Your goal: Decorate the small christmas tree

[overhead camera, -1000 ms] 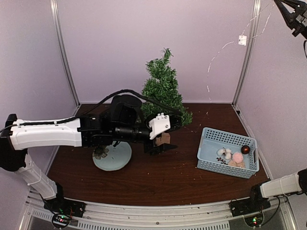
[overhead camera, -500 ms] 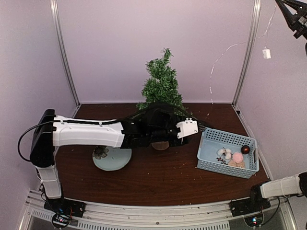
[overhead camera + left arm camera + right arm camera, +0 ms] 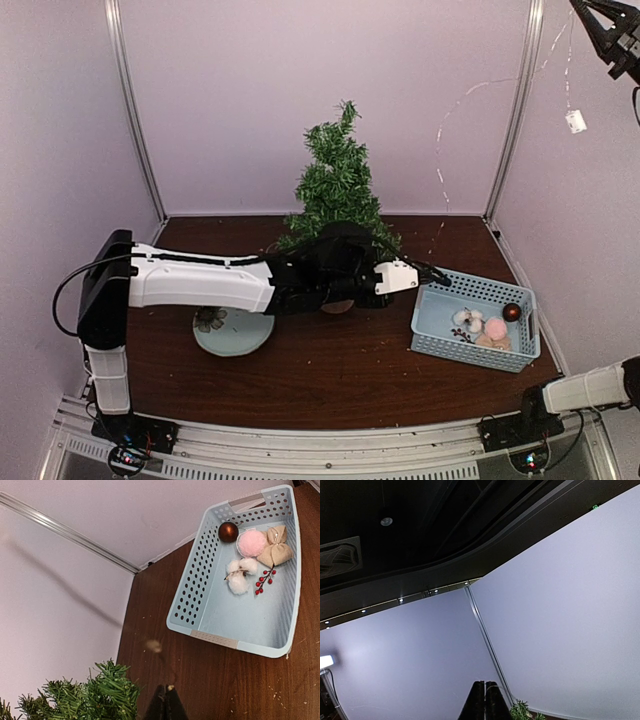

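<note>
The small christmas tree (image 3: 338, 180) stands at the back middle of the table; its branches show low in the left wrist view (image 3: 80, 700) and the right wrist view (image 3: 522, 711). A thin light string (image 3: 440, 150) hangs from my right gripper (image 3: 610, 35), which is shut on it high at the top right, with a small white box (image 3: 575, 121) dangling below. My left gripper (image 3: 440, 279) reaches past the tree's base to the string's lower end. Its jaws (image 3: 167, 695) are shut on the wire, a tiny bulb at their tip. The right gripper (image 3: 485, 690) also shows shut.
A light blue basket (image 3: 470, 283) sits right of the left gripper, its rim (image 3: 192, 575) close by. It holds a brown ball (image 3: 228, 531), a pink pompom (image 3: 251, 542), cotton tufts, a burlap pouch and red berries. A teal plate (image 3: 240, 335) lies at the left.
My left arm swung right, from in front of the tree to the basket's near corner, and its jaws closed on the string. The white box swung right and lower.
</note>
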